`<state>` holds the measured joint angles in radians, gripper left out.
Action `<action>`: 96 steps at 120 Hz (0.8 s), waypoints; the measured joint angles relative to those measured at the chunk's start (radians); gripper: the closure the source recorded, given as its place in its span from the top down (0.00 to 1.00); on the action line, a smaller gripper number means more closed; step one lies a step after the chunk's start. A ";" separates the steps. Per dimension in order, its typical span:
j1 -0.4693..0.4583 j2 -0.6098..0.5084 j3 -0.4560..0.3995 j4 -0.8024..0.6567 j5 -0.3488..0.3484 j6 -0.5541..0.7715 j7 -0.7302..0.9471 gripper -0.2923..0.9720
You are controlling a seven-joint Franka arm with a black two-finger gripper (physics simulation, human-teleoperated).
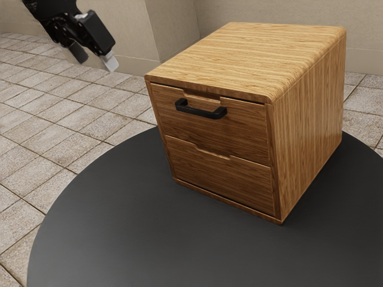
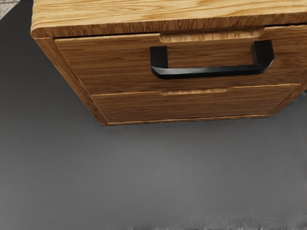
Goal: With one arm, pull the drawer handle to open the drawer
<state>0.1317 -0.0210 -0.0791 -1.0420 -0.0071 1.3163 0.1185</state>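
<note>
In the exterior view, a wooden cabinet [image 1: 299, 89] stands on a round black table [image 1: 149, 239]. It has two drawers, one above the other. The top drawer [image 1: 239, 128] has a black handle [image 1: 200, 110] on its front, and the bottom drawer [image 1: 227, 173] sits under it. Both drawers are pushed in flat with the front. The gripper [image 1: 94, 58] hangs high up near the exterior view's left, well apart from the handle, over the tiled floor [image 1: 54, 119]. Its two fingers stand apart and hold nothing. Nothing stands between the gripper and the handle. In the wrist view, the handle [image 2: 211, 72] is out ahead of the hand. It sticks out from the top drawer, with bare black table [image 2: 144, 167] lying in front of the cabinet.
</note>
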 joint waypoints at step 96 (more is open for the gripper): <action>-0.018 -0.503 -0.194 -0.881 -0.054 0.194 0.353 0.77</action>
<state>0.1132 -0.5243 -0.2728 -1.9234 -0.0615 1.5106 0.4714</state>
